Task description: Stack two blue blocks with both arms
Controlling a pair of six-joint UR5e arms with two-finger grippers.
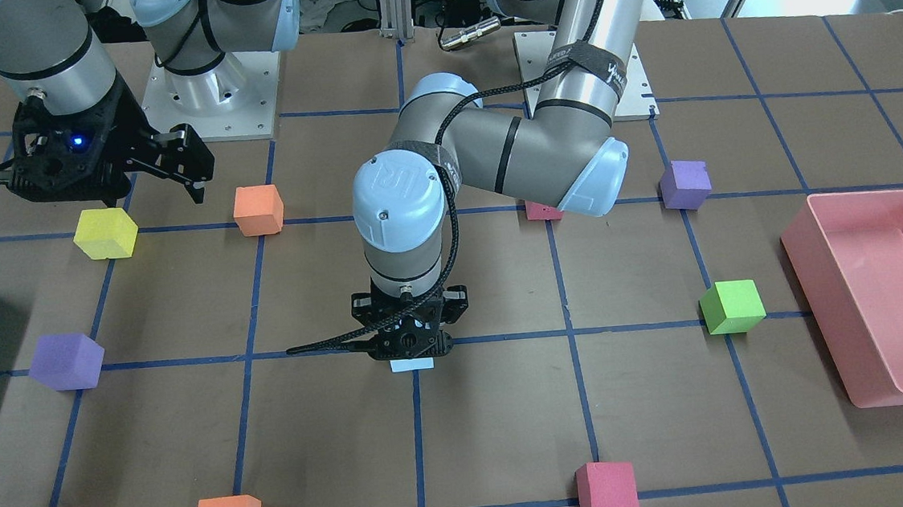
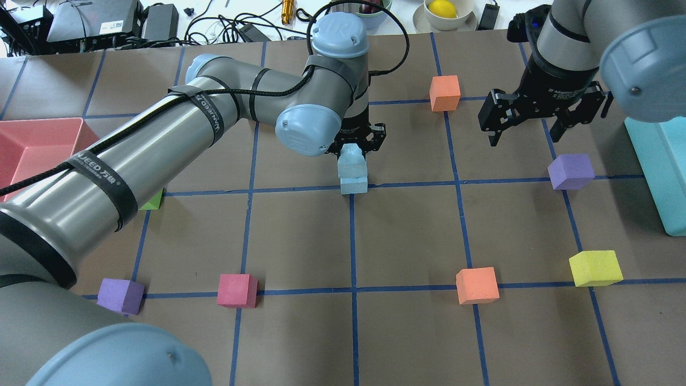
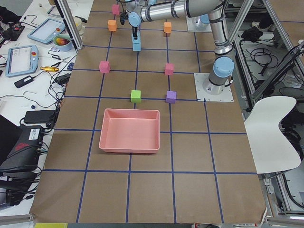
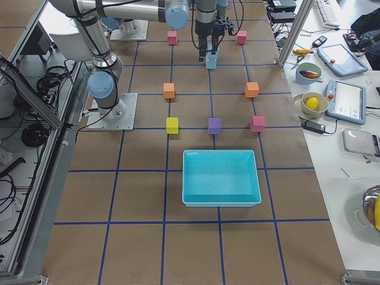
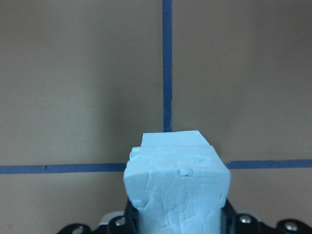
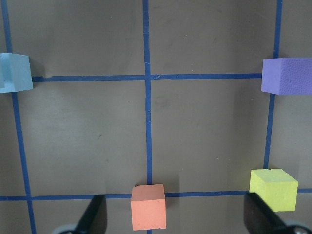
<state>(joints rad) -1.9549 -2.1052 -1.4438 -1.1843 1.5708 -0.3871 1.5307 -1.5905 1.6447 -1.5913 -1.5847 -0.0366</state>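
My left gripper (image 2: 355, 149) is shut on a pale blue block (image 2: 351, 160) at the table's middle. This block sits right on top of the second blue block (image 2: 354, 185), slightly offset; I cannot tell whether they touch. In the left wrist view the held block (image 5: 176, 185) fills the lower middle and the lower block (image 5: 170, 138) peeks out behind it. In the front view only a blue sliver (image 1: 412, 364) shows under the left gripper (image 1: 410, 347). My right gripper (image 2: 524, 134) hangs open and empty above the table, fingers (image 6: 95, 217) wide apart.
A pink bin (image 2: 37, 140) lies on my left and a teal bin (image 2: 656, 171) on my right. Loose cubes lie around: orange (image 2: 445, 93), purple (image 2: 571, 171), yellow (image 2: 595, 267), orange (image 2: 476, 285), red (image 2: 236, 290), purple (image 2: 120, 295).
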